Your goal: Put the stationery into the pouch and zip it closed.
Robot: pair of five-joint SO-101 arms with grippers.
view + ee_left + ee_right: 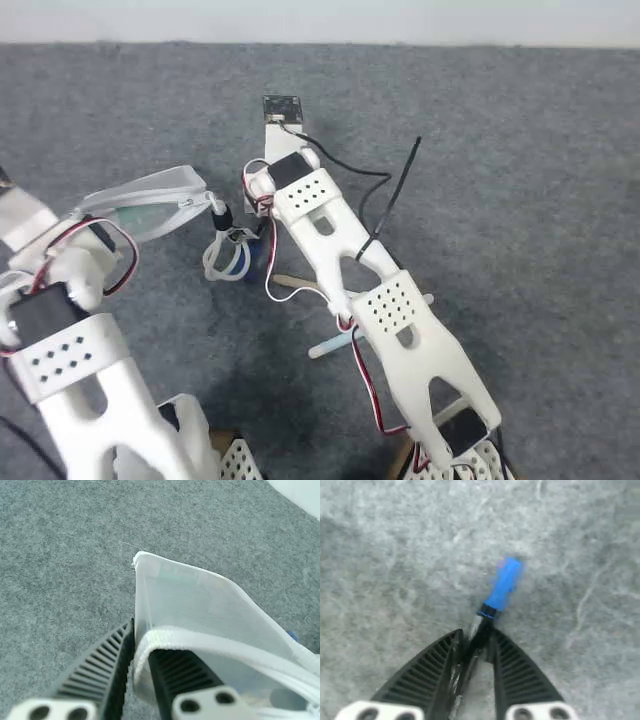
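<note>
Within the right hand (475,636), still closing, lies the blue pen (504,582); left hand (141,639) clamps the pouch (200,600).

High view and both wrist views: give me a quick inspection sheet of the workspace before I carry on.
Surface: grey felt-like mat.
Job's things: translucent white pouch, with something greenish showing through it; blue-capped pen; pale blue pen-like stick and tan stick lying on the mat beside the right arm.
Clutter: nothing seen.
Grippers: left gripper shut on the pouch's edge; right gripper closing on the pen's dark end.
Cables: black cable loose across the right arm; red wires looping on the left arm.
Surroundings: pale strip beyond the mat's far edge.
</note>
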